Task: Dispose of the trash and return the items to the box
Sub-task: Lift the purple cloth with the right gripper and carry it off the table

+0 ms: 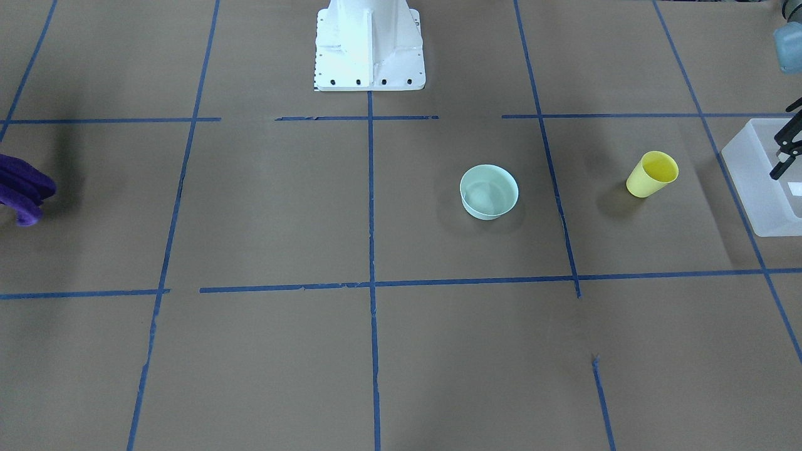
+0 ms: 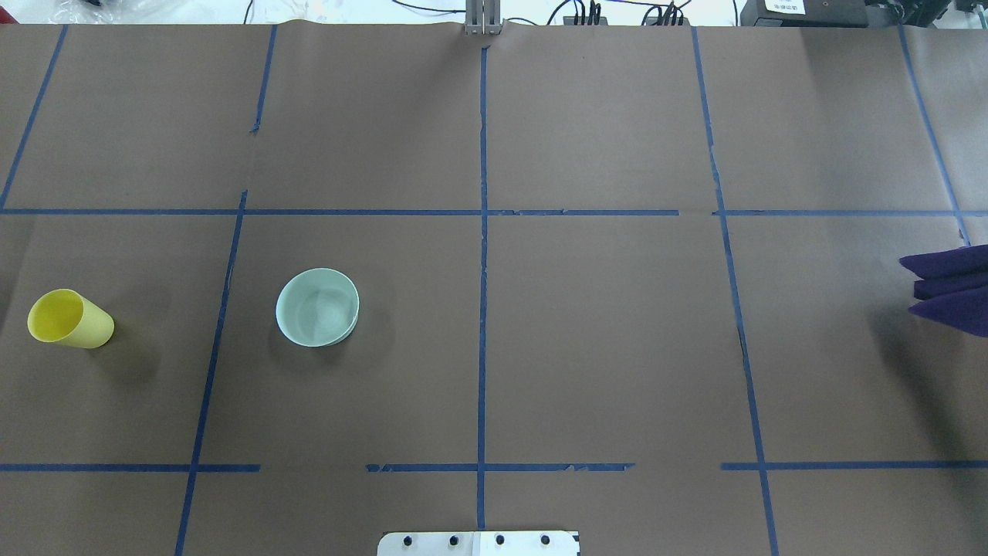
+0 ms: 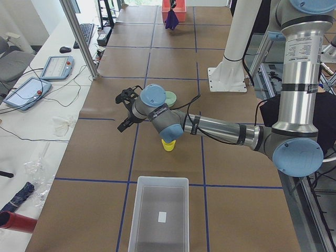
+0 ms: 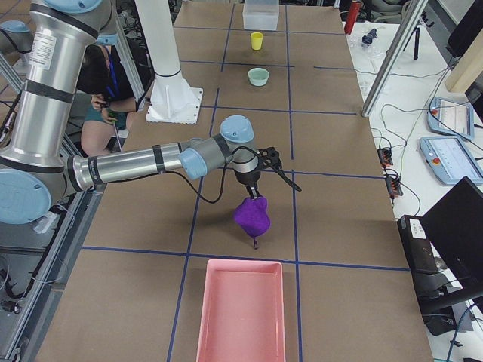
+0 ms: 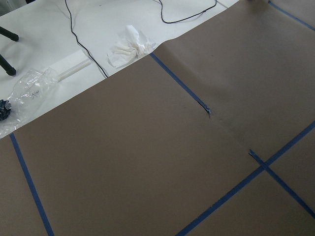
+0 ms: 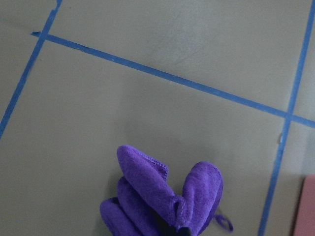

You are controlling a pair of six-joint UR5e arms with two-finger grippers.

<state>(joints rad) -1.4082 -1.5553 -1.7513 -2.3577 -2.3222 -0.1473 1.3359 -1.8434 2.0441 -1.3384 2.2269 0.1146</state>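
The right gripper (image 4: 253, 194) pinches the top of a purple cloth (image 4: 251, 215). The cloth hangs down in a bunch, up off the table (image 4: 339, 249). In the right wrist view only a tiny dark bit of the gripper peeks out at the bottom of the cloth. All this is at the far end of the table from the box (image 3: 135, 220), near a pink tray (image 4: 240, 309). The right arm stretches out long and low to get there.

The left gripper (image 3: 119, 113) has its fingers spread wide, with nothing between them. It hangs in the air and touches nothing. From the table's left end it looks farther from the box than the cup (image 3: 168, 145) is. In the front view its black fingers show in front of the box, at the picture's edge. The left arm reaches across above the cup and hides part of the bowl (image 3: 170, 97).

The yellow cup stands upright on the table, near the box but not touching it. The green bowl sits open side up, farther from the box, so the cup is between the box and the bowl. Both are outside the box. The box has a small white label on it.

The table is brown with blue tape lines. Past its edge, well apart from the box, lie a white tissue (image 5: 129, 45) and a clear bag (image 5: 29, 93).
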